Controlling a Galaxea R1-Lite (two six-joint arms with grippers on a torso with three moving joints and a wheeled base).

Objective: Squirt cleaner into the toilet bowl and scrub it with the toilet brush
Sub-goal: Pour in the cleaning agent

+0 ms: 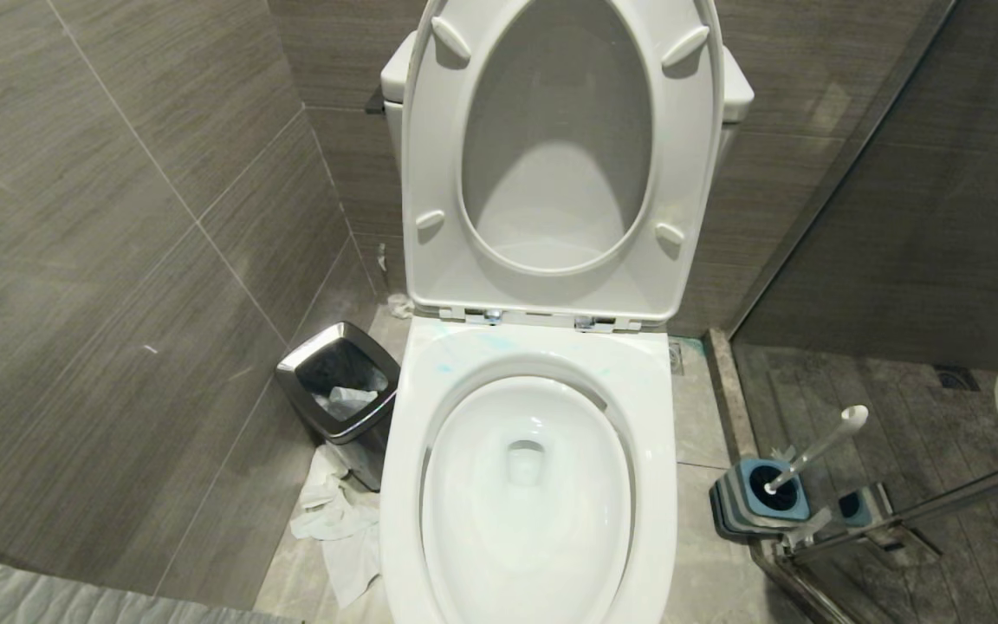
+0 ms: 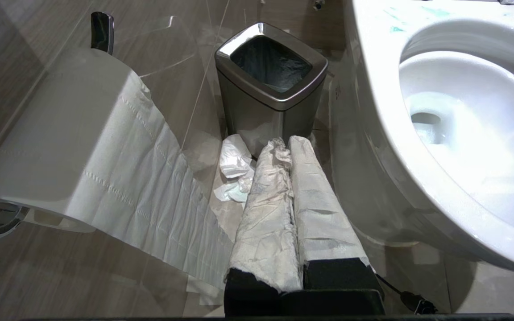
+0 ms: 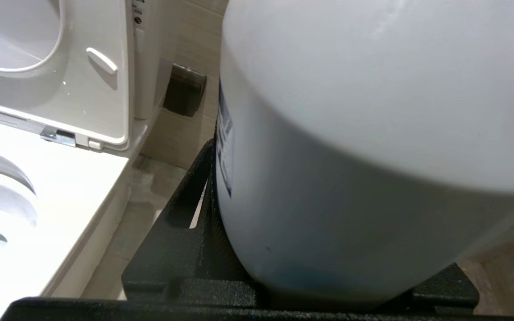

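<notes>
Cleaner (image 3: 350, 156), a white bottle, sits clamped between the black fingers of the right end effector (image 3: 283, 267), beside the toilet bowl (image 1: 525, 485) on its right, seat and lid raised. The toilet brush (image 1: 815, 446) stands in its holder (image 1: 759, 498) on the floor nearby. The left end effector (image 2: 290, 147), fingers pressed together, hangs near the waste bin (image 2: 270, 89).

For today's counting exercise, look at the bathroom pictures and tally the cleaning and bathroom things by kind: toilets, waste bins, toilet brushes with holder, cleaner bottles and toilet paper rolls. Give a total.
Toilets: 1, the toilet bowl
Waste bins: 1, the waste bin
Toilet brushes with holder: 1, the toilet brush
Cleaner bottles: 1, the cleaner, in the right gripper
Toilet paper rolls: 1, the toilet paper roll
Total: 5
</notes>
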